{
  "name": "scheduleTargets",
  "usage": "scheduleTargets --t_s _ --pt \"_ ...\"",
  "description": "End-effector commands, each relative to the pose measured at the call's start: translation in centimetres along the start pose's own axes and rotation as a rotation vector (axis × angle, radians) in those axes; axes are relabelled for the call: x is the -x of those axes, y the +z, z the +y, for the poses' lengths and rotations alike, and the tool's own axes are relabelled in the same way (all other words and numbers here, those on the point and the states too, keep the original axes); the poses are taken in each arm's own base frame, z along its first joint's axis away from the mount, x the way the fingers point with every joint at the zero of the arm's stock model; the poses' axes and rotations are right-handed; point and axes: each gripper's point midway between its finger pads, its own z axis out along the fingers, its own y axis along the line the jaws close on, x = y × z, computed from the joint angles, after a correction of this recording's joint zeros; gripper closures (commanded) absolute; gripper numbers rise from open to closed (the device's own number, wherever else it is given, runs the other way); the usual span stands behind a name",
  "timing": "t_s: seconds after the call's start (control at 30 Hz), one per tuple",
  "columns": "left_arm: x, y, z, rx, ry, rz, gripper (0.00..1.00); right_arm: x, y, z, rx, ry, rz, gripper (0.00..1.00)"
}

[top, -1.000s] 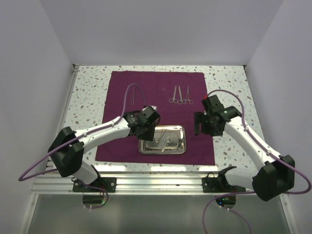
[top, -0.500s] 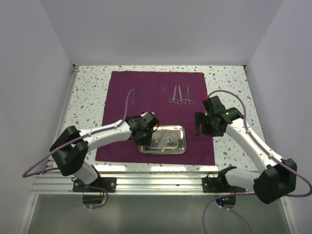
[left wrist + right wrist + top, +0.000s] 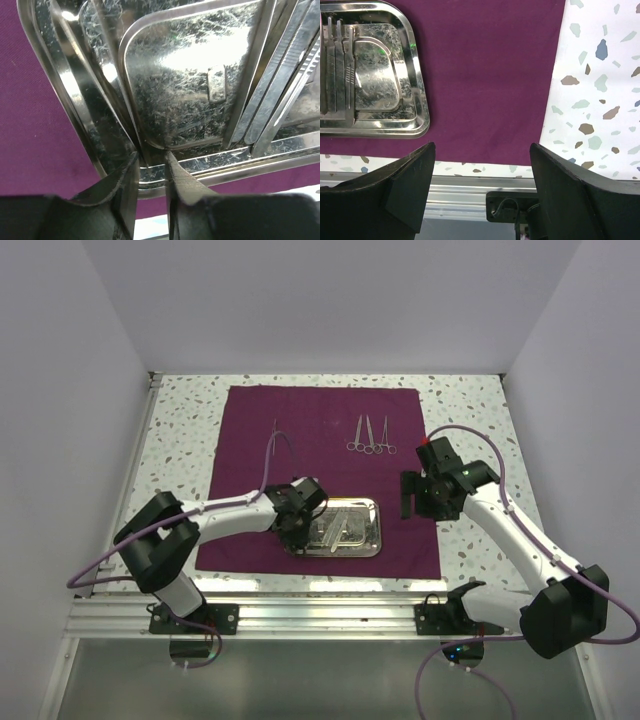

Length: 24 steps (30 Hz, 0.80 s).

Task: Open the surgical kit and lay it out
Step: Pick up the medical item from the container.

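My left gripper (image 3: pixel 151 161) is drawn down to a narrow slit at the bottom centre of its wrist view. Its tips sit in the lower corner of the steel tray (image 3: pixel 55 85), against a thin flat strip; I cannot tell whether anything is pinched. Flat tools (image 3: pixel 272 85) lie in the tray at upper right. My right gripper (image 3: pixel 482 147) is spread wide and holds nothing, hovering over the maroon cloth (image 3: pixel 485 65), with the tray at upper left. Overhead, ring-handled forceps (image 3: pixel 371 435) lie on the cloth above the tray, near centre frame.
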Motion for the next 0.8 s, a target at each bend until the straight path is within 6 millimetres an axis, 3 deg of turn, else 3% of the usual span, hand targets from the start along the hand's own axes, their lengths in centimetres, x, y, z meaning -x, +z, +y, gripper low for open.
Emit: scheduleTargets --t_s 0.0,0.2,0.27,0.43,0.63,0.67,0.73,0.77 --pt "-0.1 1.4 -0.3 -0.003 0.011 0.005 0.72 0.2 -0.7 -0.3 -0.013 0.003 -0.025 0.2" --pt "0.1 1.5 -0.1 0.018 0.025 0.008 0.9 0.3 -0.7 -0.5 -0.024 0.007 -0.027 0.2" --pt "0.2 1.4 0.2 0.028 0.029 0.011 1.0 0.3 -0.6 -0.5 -0.023 0.01 -0.027 0.2" --pt "1.3 -0.2 0.9 0.076 0.048 -0.009 1.0 0.5 -0.5 -0.3 -0.022 0.012 -0.029 0.2" --pt "7.0 -6.5 -0.6 0.061 0.049 -0.148 1.0 1.0 -0.5 -0.2 -0.022 0.015 -0.041 0.2" --pt "9.0 -8.0 -1.0 0.044 0.041 -0.193 1.0 1.1 -0.5 -0.1 -0.018 0.015 -0.041 0.2" --pt "10.8 -9.2 -0.6 0.062 0.037 -0.222 1.0 1.2 -0.5 0.0 -0.015 0.014 -0.043 0.2" --pt "12.7 -10.0 0.0 0.066 0.032 -0.255 1.0 1.2 -0.5 0.0 -0.014 0.012 -0.041 0.2"
